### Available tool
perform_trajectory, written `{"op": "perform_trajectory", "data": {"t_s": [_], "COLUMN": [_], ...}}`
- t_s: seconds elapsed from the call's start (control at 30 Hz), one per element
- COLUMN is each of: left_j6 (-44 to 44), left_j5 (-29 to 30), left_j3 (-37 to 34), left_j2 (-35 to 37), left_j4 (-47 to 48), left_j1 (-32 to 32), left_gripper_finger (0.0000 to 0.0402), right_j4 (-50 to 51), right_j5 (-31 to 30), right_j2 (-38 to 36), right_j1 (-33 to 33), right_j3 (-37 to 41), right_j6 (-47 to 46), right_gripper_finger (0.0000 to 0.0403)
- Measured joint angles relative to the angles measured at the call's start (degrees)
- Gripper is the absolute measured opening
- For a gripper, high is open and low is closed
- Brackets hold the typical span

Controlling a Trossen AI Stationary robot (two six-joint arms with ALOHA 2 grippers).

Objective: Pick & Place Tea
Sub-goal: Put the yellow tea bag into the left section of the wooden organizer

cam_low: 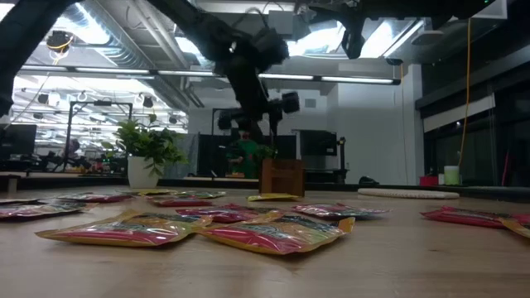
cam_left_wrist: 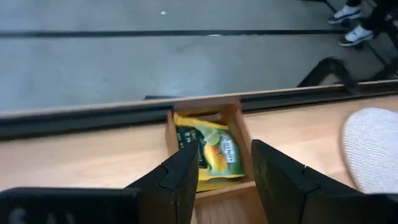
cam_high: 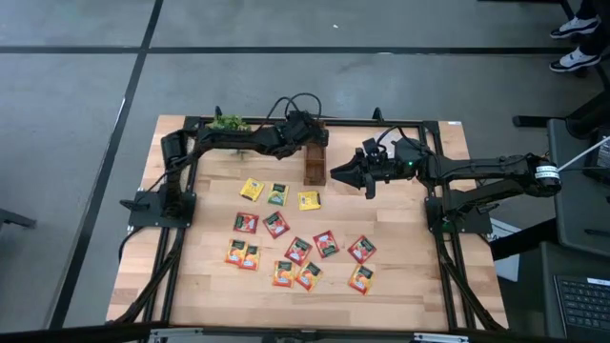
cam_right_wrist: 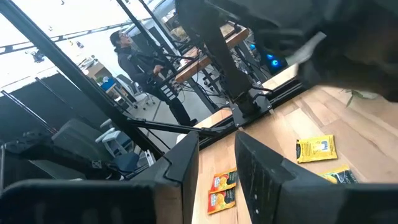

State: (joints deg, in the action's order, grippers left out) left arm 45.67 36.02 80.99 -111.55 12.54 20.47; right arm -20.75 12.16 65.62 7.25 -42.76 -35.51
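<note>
A yellow tea sachet (cam_left_wrist: 208,152) lies inside a small wooden box (cam_high: 315,164) at the table's far middle. My left gripper (cam_left_wrist: 224,163) hangs open just above the box, one finger on either side of the sachet and clear of it. Several more tea sachets, yellow (cam_high: 252,190), red (cam_high: 246,223) and orange (cam_high: 283,274), lie flat on the table nearer the front. My right gripper (cam_high: 337,174) hovers to the right of the box, pointing toward it, open with nothing between its fingers (cam_right_wrist: 217,158).
A small potted plant (cam_high: 229,123) stands at the far left behind the left arm. A round pale woven mat (cam_left_wrist: 373,149) lies to the right of the box. A black frame rail (cam_high: 305,121) borders the table. A person (cam_right_wrist: 134,59) stands in the room beyond.
</note>
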Motion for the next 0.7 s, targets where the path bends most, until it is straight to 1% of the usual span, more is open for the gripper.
{"op": "perform_trajectory", "data": {"t_s": [0.23,0.33,0.5,0.6,0.7], "left_j6": [-7.7,-7.9,-7.1,-7.9,-8.5], "left_j5": [0.4,0.4,0.5,0.0,0.0], "left_j3": [0.0,0.0,0.0,0.0,0.1], "left_j2": [5.0,5.4,5.9,6.5,7.3], "left_j4": [4.8,7.0,13.3,16.7,17.4], "left_j1": [-1.9,-2.2,-2.6,-3.8,-5.4], "left_gripper_finger": [0.0139,0.0139,0.0141,0.0138,0.0137], "right_j4": [0.0,0.0,0.1,1.1,2.6], "right_j5": [0.0,0.0,0.0,0.0,0.0], "right_j2": [0.0,0.0,0.0,0.0,0.0], "right_j1": [0.0,0.0,0.0,0.0,0.0], "right_j3": [0.0,0.0,0.0,0.0,0.0], "right_j6": [0.2,0.2,0.2,0.2,0.1], "right_gripper_finger": [0.0106,0.0106,0.0106,0.0106,0.0106]}}
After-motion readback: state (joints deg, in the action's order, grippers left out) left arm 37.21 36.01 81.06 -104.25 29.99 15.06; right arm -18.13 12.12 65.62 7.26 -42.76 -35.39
